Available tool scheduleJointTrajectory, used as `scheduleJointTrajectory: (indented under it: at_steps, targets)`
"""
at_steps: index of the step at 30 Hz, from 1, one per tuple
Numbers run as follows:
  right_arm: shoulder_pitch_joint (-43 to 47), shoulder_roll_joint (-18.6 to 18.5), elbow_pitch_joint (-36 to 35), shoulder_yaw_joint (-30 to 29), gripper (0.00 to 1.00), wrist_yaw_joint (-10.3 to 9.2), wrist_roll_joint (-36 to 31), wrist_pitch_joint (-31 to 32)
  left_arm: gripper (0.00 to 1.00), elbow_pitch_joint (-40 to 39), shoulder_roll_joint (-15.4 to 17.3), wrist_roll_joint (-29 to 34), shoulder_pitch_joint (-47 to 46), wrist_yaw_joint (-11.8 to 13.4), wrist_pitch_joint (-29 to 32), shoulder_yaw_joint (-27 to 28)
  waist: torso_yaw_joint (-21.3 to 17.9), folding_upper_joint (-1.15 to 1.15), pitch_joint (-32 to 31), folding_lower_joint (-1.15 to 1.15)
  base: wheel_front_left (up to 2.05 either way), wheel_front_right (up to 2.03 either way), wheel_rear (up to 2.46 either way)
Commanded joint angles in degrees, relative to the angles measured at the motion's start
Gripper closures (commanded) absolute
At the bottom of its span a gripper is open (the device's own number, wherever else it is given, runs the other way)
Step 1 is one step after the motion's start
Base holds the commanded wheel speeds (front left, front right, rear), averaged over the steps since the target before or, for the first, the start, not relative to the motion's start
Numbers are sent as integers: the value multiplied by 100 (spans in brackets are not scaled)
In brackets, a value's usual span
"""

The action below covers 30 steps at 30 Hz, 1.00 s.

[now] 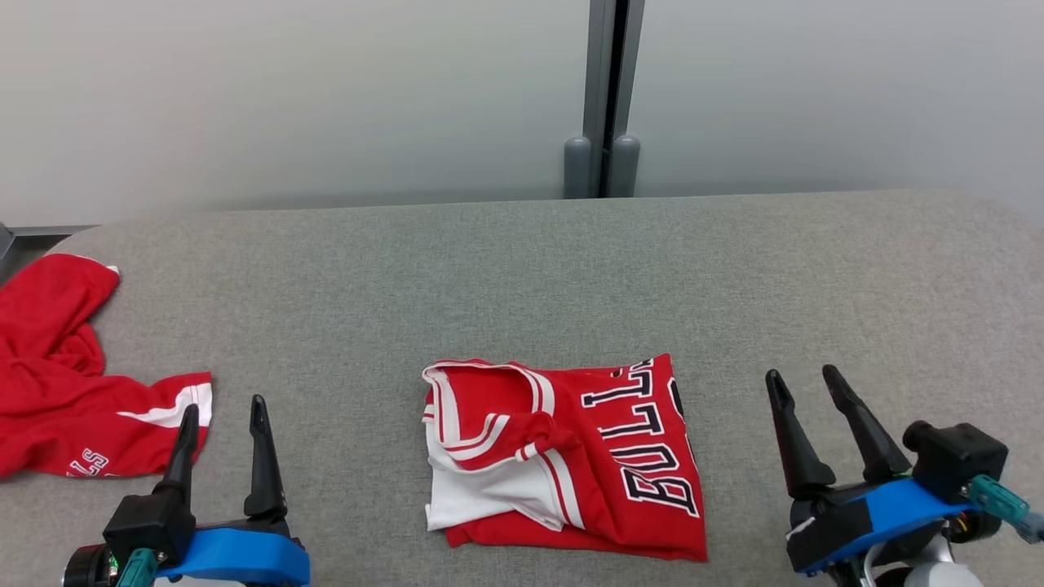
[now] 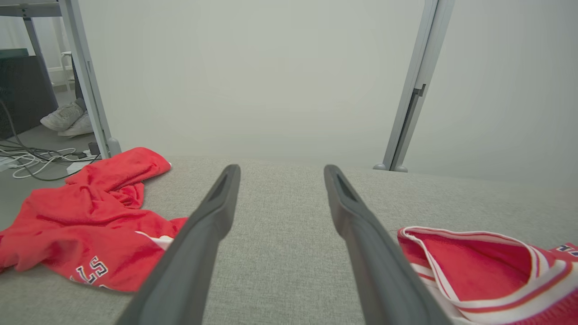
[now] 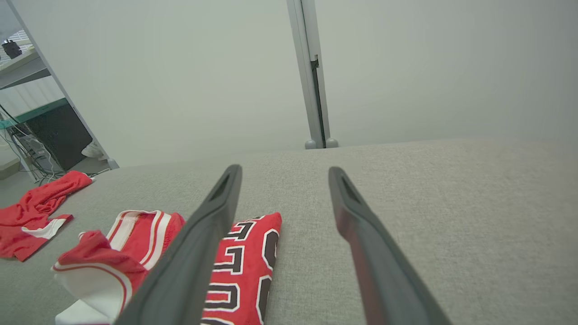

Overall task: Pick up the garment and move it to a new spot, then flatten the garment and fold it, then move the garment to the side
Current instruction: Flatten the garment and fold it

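Grey cloth table (image 1: pixel 522 269) bearing roughly folded red jersey (image 1: pixel 571 456) at front centre, between left gripper (image 1: pixel 224 408) and right gripper (image 1: pixel 803 375), both raised, fingers spread and empty, with crumpled red shirt (image 1: pixel 65 383) far left and, from left wrist, shoes (image 2: pixel 65 118) and cables (image 2: pixel 31 160) on floor.

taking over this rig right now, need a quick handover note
Grippers: the left gripper and right gripper are both open and empty, raised at either side of the job.
Things: the roughly folded jersey lies mid grey surface, between the two grippers. A crumpled red garment sits at the far left edge.
Done: the jersey is only roughly folded, still bunched at the collar end.
Left: flatten and fold it properly, then move it to the side.
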Motion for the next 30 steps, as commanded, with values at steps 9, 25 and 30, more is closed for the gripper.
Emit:
scheduleJointTrajectory:
  at_steps: [9,25,30]
  targets:
    - [-846,-140,846,680,100,1,99,-7,0,35,-4,-11,-139,-35,-26,-84,261,0,83,0,0,0,0]
    - [-2188,40,3578,2306,100,1,554,-657,0,102,-4,-54,-307,-50,-26,-233,854,0,240,0,0,0,0]
    - [-2195,164,3855,3054,100,1,904,-832,0,95,-5,-57,-326,-39,-26,-227,905,0,261,0,0,0,0]
